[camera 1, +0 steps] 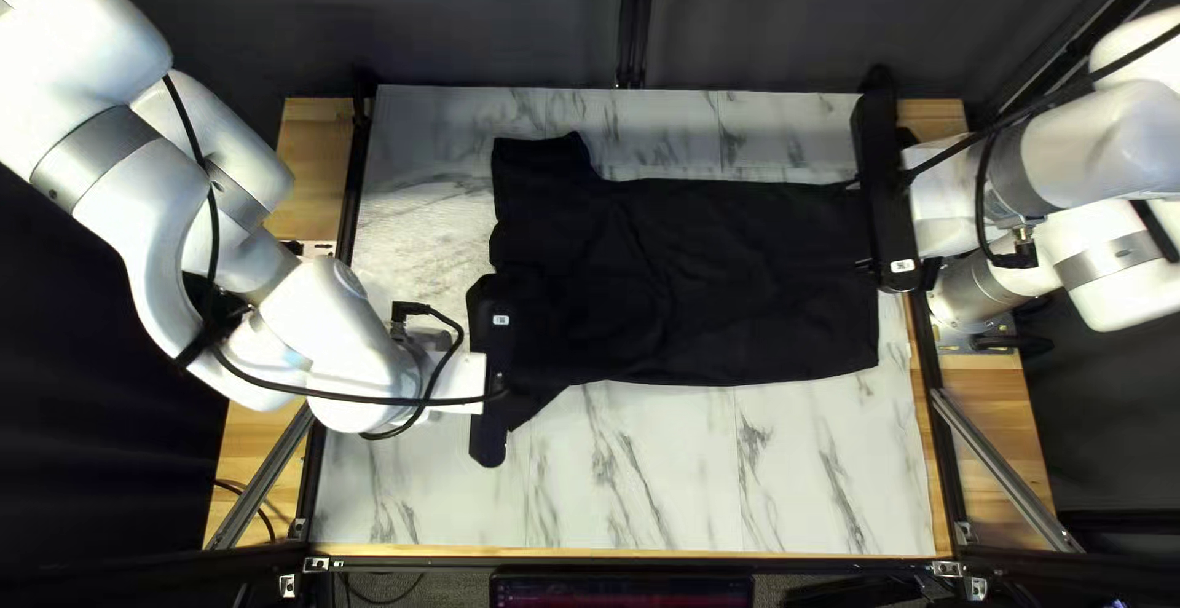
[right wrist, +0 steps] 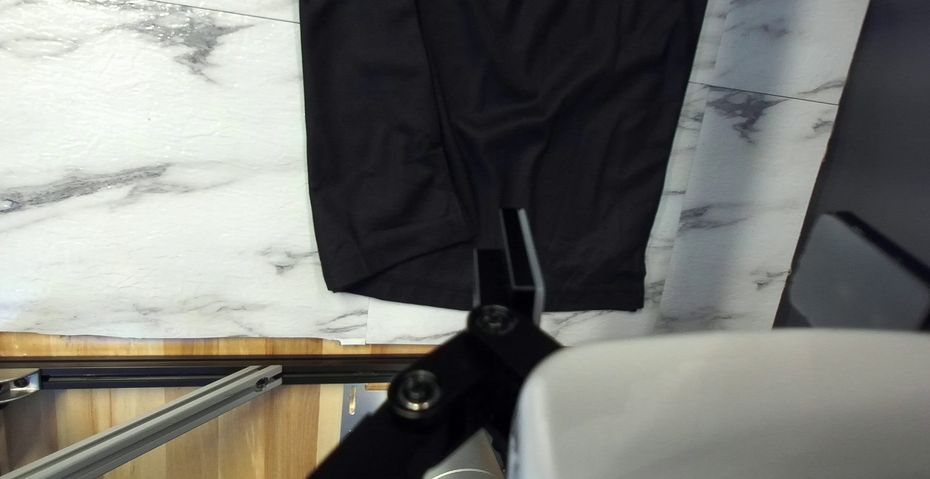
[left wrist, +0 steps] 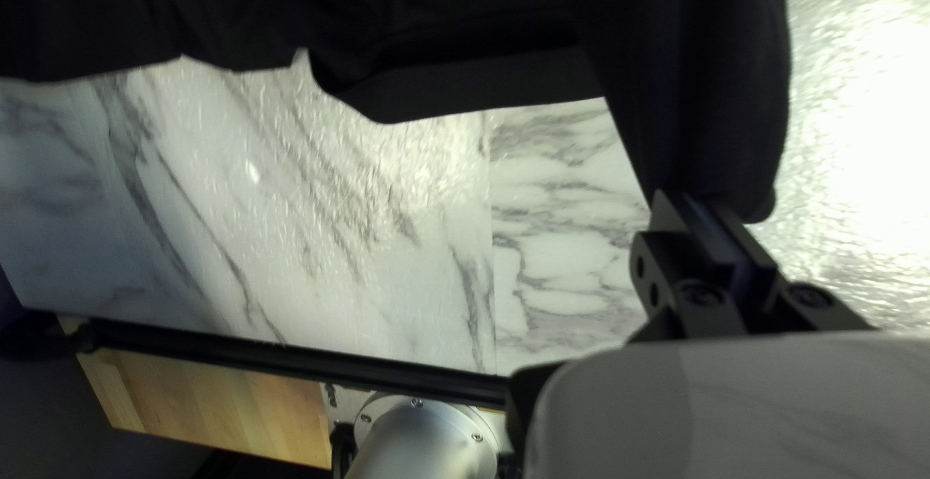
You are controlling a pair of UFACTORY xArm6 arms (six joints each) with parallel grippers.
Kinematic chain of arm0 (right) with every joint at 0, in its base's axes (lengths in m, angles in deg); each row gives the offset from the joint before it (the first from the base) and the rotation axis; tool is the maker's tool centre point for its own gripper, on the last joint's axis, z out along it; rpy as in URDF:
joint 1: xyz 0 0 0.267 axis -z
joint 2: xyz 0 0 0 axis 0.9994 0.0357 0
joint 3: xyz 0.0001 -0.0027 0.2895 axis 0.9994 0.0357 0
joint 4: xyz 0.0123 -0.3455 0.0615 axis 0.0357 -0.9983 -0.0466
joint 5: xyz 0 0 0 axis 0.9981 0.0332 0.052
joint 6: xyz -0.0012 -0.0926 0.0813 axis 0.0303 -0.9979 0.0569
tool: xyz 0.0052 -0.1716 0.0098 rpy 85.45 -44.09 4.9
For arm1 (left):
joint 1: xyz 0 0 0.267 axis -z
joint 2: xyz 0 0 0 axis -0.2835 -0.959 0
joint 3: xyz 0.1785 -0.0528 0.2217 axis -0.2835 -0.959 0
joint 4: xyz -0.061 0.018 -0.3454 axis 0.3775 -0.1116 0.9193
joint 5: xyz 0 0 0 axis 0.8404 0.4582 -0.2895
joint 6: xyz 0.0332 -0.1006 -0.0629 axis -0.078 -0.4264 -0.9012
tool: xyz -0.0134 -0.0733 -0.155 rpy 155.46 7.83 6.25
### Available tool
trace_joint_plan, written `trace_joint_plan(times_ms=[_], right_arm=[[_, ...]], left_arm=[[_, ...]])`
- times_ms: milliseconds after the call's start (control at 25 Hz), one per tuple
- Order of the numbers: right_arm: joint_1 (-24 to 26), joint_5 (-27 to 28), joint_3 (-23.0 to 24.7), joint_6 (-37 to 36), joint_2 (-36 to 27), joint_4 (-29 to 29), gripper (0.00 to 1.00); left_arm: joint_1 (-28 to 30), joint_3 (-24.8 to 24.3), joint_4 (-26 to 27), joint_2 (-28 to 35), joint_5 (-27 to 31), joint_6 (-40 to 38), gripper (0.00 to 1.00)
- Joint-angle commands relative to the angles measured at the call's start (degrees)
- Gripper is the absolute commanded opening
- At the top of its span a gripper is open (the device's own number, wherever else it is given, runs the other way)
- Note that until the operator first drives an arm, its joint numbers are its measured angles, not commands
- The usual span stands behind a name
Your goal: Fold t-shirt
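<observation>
In the top left view my left gripper (camera 1: pixel 495 356) is over the near left part of the black t-shirt (camera 1: pixel 738 276), its fingertips lost against the cloth. The left wrist view shows that left gripper (left wrist: pixel 710 222) shut on a bunched strip of the t-shirt (left wrist: pixel 707 82), which hangs in folds from the fingers. At the shirt's right end, my right gripper (camera 1: pixel 858 225) stands open above the hem. Seen from its own wrist, the right gripper (right wrist: pixel 683 237) has its fingers wide apart with no cloth between them; beyond lies the t-shirt (right wrist: pixel 562 130), with an overlapping layer along one side.
Marble-patterned table surface (camera 1: pixel 639 473) shows around the shirt. Black rails and wooden strips (camera 1: pixel 314 165) border it at both sides. A metal bar (camera 1: pixel 1002 467) slants outside the right edge, and a screen (camera 1: pixel 621 592) sits below the near edge.
</observation>
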Motion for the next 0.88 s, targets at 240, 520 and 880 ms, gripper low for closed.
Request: trace_joint_plan(times_ms=[240,520,880], right_arm=[[0.0,0.0,0.0,0.0,0.0,0.0,1.00],[0.0,0.0,0.0,0.0,0.0,0.0,1.00],[0.0,0.0,0.0,0.0,0.0,0.0,1.00]], left_arm=[[-3.0,3.1,0.8,-2.4,-0.5,2.9,1.00],[-10.5,0.7,1.1,-0.3,-2.6,9.6,1.00],[-32.6,-9.3,1.7,1.6,-12.0,23.7,1.00]])
